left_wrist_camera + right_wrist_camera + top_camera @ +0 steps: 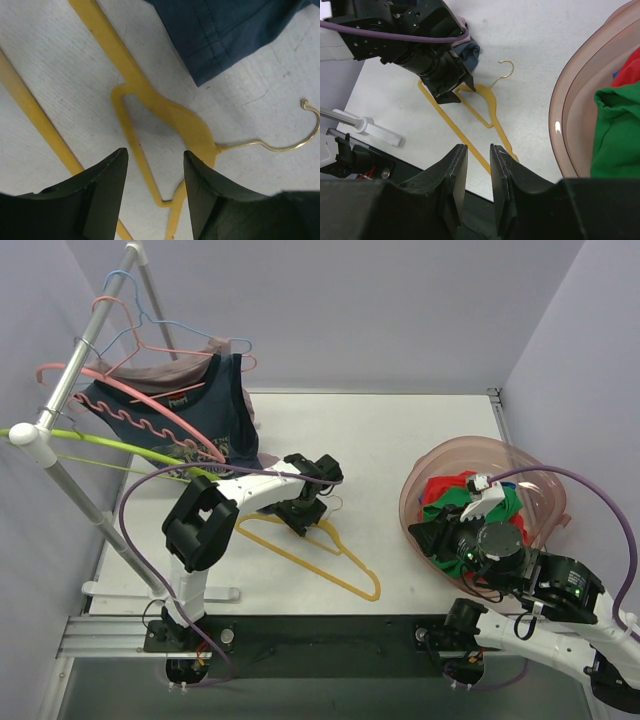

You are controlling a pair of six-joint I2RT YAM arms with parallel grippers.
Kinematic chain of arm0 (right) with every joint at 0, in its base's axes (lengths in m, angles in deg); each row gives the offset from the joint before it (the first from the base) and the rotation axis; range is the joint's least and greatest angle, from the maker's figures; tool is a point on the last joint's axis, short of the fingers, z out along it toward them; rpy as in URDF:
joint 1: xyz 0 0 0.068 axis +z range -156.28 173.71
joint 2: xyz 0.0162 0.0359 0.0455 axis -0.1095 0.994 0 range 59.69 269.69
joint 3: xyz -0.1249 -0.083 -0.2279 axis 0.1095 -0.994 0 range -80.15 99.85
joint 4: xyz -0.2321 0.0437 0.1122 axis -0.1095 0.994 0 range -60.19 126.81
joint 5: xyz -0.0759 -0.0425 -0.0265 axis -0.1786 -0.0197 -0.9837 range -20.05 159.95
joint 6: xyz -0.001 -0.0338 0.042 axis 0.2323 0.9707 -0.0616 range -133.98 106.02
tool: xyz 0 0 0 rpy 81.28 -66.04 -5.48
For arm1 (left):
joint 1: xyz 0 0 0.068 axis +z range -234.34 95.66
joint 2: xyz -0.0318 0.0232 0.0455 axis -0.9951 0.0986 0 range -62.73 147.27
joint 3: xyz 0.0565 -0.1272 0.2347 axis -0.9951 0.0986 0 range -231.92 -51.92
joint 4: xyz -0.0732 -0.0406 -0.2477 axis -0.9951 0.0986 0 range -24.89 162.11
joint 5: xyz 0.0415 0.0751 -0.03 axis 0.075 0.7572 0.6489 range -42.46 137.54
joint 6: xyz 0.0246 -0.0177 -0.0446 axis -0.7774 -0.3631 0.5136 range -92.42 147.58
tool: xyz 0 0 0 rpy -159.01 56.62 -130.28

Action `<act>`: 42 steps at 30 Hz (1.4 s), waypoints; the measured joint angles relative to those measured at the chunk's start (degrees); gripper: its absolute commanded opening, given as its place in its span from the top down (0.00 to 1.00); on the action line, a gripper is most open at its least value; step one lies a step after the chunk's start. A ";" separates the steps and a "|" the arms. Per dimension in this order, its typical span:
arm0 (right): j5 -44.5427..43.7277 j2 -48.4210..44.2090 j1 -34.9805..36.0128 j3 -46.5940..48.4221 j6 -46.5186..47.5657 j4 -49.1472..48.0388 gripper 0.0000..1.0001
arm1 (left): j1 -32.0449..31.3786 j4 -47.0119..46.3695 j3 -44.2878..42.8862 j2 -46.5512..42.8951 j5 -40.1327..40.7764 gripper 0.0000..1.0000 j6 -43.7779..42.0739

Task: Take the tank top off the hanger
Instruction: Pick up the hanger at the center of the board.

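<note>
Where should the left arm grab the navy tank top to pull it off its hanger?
Probably the lower hem of the navy tank top, approached from the near side, past the yellow hanger. That hem hangs loose down at the table close to the left gripper, while the straps sit hooked over the pink hanger up on the rack.

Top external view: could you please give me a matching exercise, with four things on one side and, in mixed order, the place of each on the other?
Things
1. yellow hanger
2. navy tank top
3. green garment
4. left gripper

Places
A. inside the pink tub
B. above the hanger's neck, open
C. flat on the table
D. hanging on the rack

Pairs: 1-C, 2-D, 3-A, 4-B.
</note>
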 measured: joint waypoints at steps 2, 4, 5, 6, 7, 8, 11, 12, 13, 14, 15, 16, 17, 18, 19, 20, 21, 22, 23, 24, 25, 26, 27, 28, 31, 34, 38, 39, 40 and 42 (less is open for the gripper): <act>0.39 -0.09 0.00 0.07 0.02 0.04 0.75 | 0.24 -1.44 0.42 0.94 0.39 0.40 0.28; 0.48 -0.13 0.00 0.13 0.07 0.07 0.75 | 0.44 -3.48 1.18 1.07 1.01 0.40 0.90; 0.61 -0.15 0.00 0.17 0.11 0.04 0.74 | 0.52 -4.02 1.33 1.07 1.20 0.39 1.01; 0.79 -0.15 0.00 0.17 0.15 0.07 0.75 | 0.61 -4.66 1.38 1.07 1.57 0.40 1.22; 0.83 -0.17 0.00 0.17 0.17 0.09 0.75 | 0.68 -5.55 1.38 1.07 2.86 0.39 4.31; 0.87 -0.22 0.00 0.17 0.20 0.09 0.74 | 0.68 -5.70 1.38 1.07 4.04 0.39 6.19; 0.94 -0.35 0.00 0.17 0.42 0.11 0.75 | 0.72 -6.45 1.38 1.07 6.56 0.40 11.54; 0.94 -0.37 0.00 0.17 0.55 0.11 0.75 | 0.74 -6.60 1.36 1.07 7.06 0.41 12.57; 0.94 -0.37 0.00 0.17 0.63 0.13 0.74 | 0.74 -6.64 1.27 1.09 7.39 0.42 13.44; 0.94 -0.37 0.00 0.17 0.79 0.15 0.74 | 0.74 -6.47 0.96 1.36 7.50 0.43 14.14; 0.96 -0.37 0.00 0.17 0.92 0.20 0.74 | 0.74 -6.25 0.48 1.77 7.52 0.43 14.75; 0.96 -0.37 0.00 0.17 1.05 0.22 0.75 | 0.74 -6.23 0.02 2.36 7.39 0.44 15.13; 0.96 -0.37 0.00 0.20 1.11 0.24 0.75 | 0.74 -5.68 -0.57 2.89 7.10 0.44 15.34; 0.96 -0.39 0.00 0.20 1.25 0.24 0.74 | 0.74 -5.46 -0.87 3.08 6.69 0.45 15.65; 0.96 -0.42 0.00 0.20 1.25 0.24 0.75 | 0.76 -5.05 -1.25 3.39 6.14 0.44 16.00; 0.96 -0.50 0.00 0.20 1.27 0.24 0.75 | 0.79 -4.68 -1.51 3.54 5.79 0.45 16.15; 0.94 -0.57 0.00 0.20 1.27 0.26 0.74 | 0.79 -4.28 -1.75 3.69 5.70 0.45 16.33; 0.96 -0.70 0.00 0.20 1.27 0.24 0.74 | 0.76 -3.85 -2.14 3.91 5.44 0.45 16.48; 0.94 -0.87 0.00 0.20 1.27 0.24 0.74 | 0.70 -3.34 -2.56 4.22 5.20 0.45 16.57; 0.94 -1.05 0.00 0.20 1.27 0.26 0.75 | 0.61 -2.82 -2.99 4.42 4.94 0.45 16.61; 0.94 -1.22 0.00 0.20 1.25 0.26 0.74 | 0.50 -2.32 -3.28 4.61 4.50 0.44 16.70; 0.94 -1.38 0.00 0.20 1.25 0.26 0.74 | 0.39 -2.01 -3.39 4.63 4.26 0.43 16.76; 0.94 -1.51 0.00 0.20 1.25 0.26 0.75 | 0.22 -1.64 -3.41 4.63 3.91 0.43 16.85; 0.94 -1.53 0.00 0.20 1.25 0.28 0.74 | -0.07 -1.09 -3.43 4.63 3.63 0.43 17.05; 0.94 -1.62 0.00 0.20 1.25 0.28 0.74 | -0.87 0.70 -4.02 4.70 2.97 0.40 17.18; 0.94 -1.66 0.00 0.20 1.25 0.31 0.75 | -1.42 3.58 -6.99 5.60 2.36 0.40 17.38; 0.94 -1.77 0.00 0.20 1.25 0.52 0.74 | -1.79 6.27 -11.58 6.03 2.19 0.40 17.40; 0.94 -1.79 0.00 0.20 1.25 0.59 0.74 | -1.90 6.78 -12.35 6.03 2.21 0.40 17.40; 0.94 -1.86 0.00 0.20 1.27 0.68 0.74 | -1.92 7.52 -13.31 6.03 2.21 0.40 17.42; 0.92 -1.88 0.02 0.20 1.25 0.70 0.74 | -1.97 8.11 -13.88 6.03 2.19 0.41 17.44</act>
